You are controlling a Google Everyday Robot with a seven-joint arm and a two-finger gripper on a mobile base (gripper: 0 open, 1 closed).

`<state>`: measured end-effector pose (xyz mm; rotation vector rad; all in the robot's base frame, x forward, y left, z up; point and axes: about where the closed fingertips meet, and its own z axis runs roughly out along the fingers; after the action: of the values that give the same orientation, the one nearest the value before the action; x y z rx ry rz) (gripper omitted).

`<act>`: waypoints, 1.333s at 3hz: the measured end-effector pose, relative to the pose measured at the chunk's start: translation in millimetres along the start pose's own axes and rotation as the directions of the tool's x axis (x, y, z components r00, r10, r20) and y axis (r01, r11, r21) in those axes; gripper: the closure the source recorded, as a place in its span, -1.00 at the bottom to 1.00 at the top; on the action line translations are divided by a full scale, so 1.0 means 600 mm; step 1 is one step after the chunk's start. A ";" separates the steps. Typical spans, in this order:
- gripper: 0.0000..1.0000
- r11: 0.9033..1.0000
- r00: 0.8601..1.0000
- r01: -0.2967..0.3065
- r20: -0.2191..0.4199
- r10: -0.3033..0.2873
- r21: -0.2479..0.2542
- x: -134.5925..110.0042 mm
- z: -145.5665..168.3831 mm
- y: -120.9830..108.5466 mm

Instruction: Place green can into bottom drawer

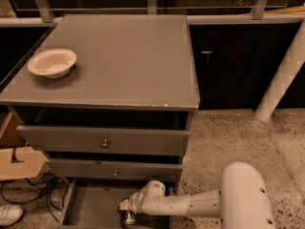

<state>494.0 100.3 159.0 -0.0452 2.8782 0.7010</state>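
Camera view, from above and in front: shows a grey cabinet (125, 56) with three drawers, set on a speckled floor (228, 137). On the left part of the cabinet top, a cream bowl (52, 62), upright, well apart from everything else. Below the top, the top drawer (143, 141) and the middle drawer (81, 168), each with a small round knob, each drawn out slightly, with a dark gap above each front. At the base, the bottom drawer (90, 206), pulled far out, grey floor and left wall exposed. Over the right part of that drawer, reaching in from the right: a white arm (190, 205), joined to a rounded white robot body (244, 194) at the lower right. At the arm's end, the gripper (126, 209), low inside the open drawer, directly above the green can (127, 219). Green can within the bottom drawer's outline, near its front right, silver lower end showing, seemingly upright, lower end just inside the frame edge. Cannot tell whether the gripper clamps the can or only sits against it. Cannot tell whether the can rests on the drawer floor. Left of the cabinet: a cardboard box (19, 161), blue cables (29, 194) on the floor and a white shoe (8, 214) at the frame edge. Right of the cabinet: a dark cupboard front (228, 66) and a slanted white post (283, 78).
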 end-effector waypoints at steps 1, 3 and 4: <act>1.00 1.000 1.000 -0.010 -0.002 0.010 0.010 0.001 0.012 -0.005; 1.00 0.999 0.998 -0.041 -0.048 0.042 0.025 0.016 0.056 -0.014; 0.48 0.999 0.998 -0.024 -0.050 0.025 0.024 0.017 0.057 -0.014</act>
<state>490.0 108.8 123.8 -0.0243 2.9393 0.6805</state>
